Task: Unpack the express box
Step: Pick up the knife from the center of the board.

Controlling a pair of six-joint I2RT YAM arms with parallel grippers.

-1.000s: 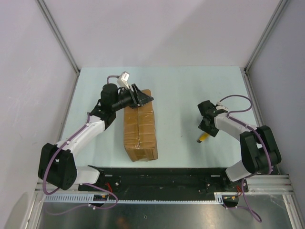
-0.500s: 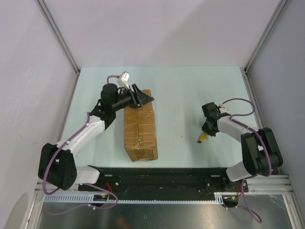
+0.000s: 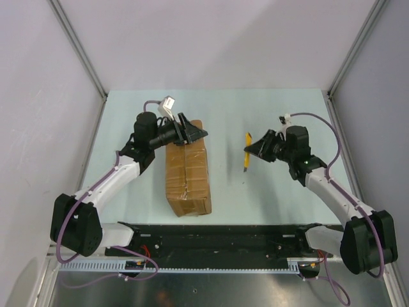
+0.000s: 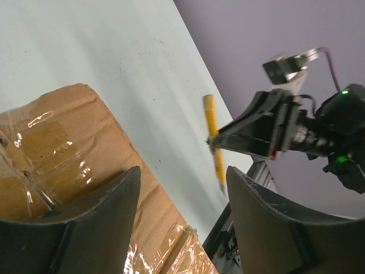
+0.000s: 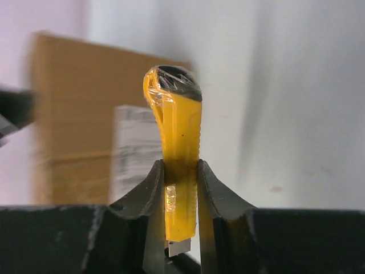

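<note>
The express box (image 3: 188, 170), a brown taped cardboard carton, lies on the table left of centre. It also fills the lower left of the left wrist view (image 4: 68, 154) and shows blurred in the right wrist view (image 5: 74, 114), with a white label on it. My left gripper (image 3: 195, 133) is open over the box's far end. My right gripper (image 3: 250, 151) is shut on a yellow utility knife (image 3: 247, 151) and holds it in the air to the right of the box. The knife also shows in the right wrist view (image 5: 178, 148) and the left wrist view (image 4: 214, 140).
The pale green table (image 3: 255, 115) ends at grey walls on the left, back and right. A black rail (image 3: 223, 235) runs along the near edge by the arm bases.
My right gripper has lifted the yellow knife from the table at the right and carried it up and left toward the box. The left arm has not moved.
</note>
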